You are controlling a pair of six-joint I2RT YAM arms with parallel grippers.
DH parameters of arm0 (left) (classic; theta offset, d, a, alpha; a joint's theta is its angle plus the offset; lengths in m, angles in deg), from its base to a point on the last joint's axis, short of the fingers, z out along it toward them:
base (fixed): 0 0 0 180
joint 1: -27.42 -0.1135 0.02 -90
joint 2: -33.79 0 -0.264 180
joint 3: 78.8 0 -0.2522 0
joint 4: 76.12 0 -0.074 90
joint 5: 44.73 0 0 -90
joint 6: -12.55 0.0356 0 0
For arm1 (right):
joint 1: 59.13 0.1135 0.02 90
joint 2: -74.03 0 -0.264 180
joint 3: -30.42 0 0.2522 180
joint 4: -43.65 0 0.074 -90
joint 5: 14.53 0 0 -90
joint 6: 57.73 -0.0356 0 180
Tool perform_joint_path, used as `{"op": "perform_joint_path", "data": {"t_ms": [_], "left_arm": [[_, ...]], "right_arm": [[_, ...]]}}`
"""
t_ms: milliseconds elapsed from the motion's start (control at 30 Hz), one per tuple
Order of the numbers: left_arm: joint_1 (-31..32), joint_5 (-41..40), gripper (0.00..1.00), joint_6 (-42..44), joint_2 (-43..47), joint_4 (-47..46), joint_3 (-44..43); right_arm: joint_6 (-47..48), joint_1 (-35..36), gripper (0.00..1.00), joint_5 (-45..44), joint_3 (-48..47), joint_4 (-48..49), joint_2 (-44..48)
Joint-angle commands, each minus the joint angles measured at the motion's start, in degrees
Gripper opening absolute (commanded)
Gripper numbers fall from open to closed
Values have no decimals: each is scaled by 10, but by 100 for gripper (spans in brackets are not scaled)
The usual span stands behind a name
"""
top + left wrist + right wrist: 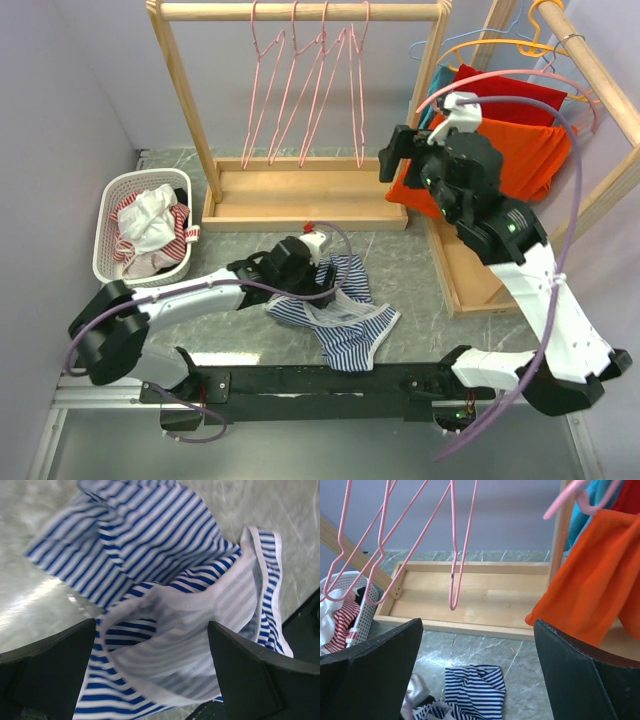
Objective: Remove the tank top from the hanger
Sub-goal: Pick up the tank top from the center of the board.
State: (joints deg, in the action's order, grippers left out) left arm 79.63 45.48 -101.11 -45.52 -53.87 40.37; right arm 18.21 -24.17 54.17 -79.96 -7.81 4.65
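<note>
The blue-and-white striped tank top (340, 310) lies crumpled on the marble table, off any hanger. My left gripper (325, 272) hovers low over it, open. In the left wrist view the striped cloth (150, 545) fills the frame, and nothing is pinched in my left gripper (150, 630). My right gripper (395, 155) is raised beside the wooden rack, open and empty. Its wrist view looks past the bare pink hangers (452, 545) down at the tank top (475, 687), with my right gripper (478, 625) wide apart. Several pink hangers (305, 90) hang on the rail.
The wooden rack's base tray (300, 195) sits at the back middle. A second rack on the right carries orange and red garments (510, 150), close to my right arm. A white laundry basket (110, 215) with clothes stands at the left.
</note>
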Motion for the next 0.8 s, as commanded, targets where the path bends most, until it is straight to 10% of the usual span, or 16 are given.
{"op": "perform_joint_path", "data": {"t_ms": [0,433,767], "left_arm": [[24,58,99,1,-38,-8,-35],[40,127,100,-20,-174,2,-91],[40,89,1,-31,-220,11,-87]], "right_arm": [[-14,3,100,1,28,11,36],[-28,3,100,9,62,2,79],[-37,3,100,-5,83,-5,107]]}}
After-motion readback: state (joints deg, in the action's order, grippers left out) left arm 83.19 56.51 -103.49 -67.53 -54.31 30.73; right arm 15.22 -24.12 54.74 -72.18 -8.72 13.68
